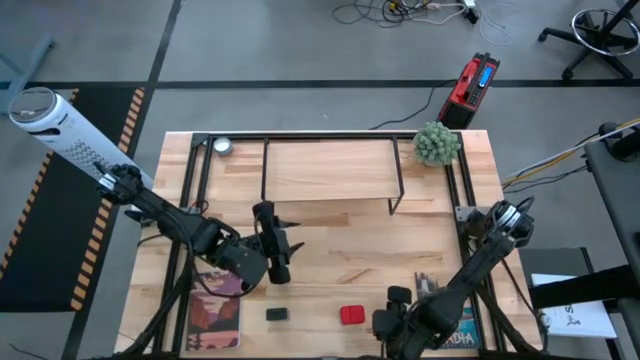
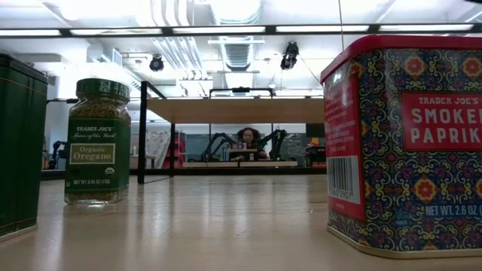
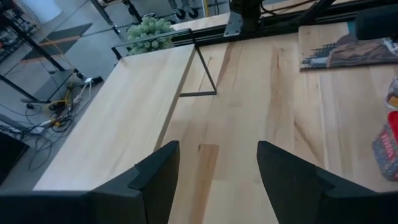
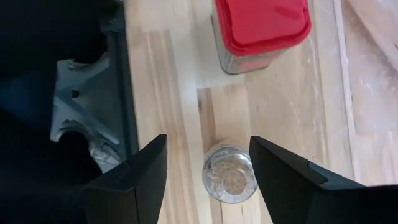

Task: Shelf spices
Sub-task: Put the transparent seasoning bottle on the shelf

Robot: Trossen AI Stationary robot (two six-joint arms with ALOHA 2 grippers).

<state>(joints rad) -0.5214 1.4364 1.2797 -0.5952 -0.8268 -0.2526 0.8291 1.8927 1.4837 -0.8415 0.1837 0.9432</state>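
The shelf [image 1: 330, 170] stands at the table's far middle; its wooden board also shows in the left wrist view [image 3: 118, 106]. My left gripper [image 3: 217, 168] is open and empty, in front of the shelf's left end [image 1: 288, 235]. The green-capped bottle [image 2: 96, 143] stands upright on the table. The dark square jar [image 1: 277, 314] and the red tin [image 1: 352, 315] stand near the front edge. My right gripper [image 4: 208, 162] is open above the tiny round jar [image 4: 229, 174], which stands on the table between its fingers, close to the red tin [image 4: 261, 25].
A round silver tin [image 1: 222, 146] sits at the far left corner and a small green plant [image 1: 437, 143] at the far right. Books lie at the front left [image 1: 213, 315] and front right [image 1: 462, 330]. Black frame rods run along both table sides.
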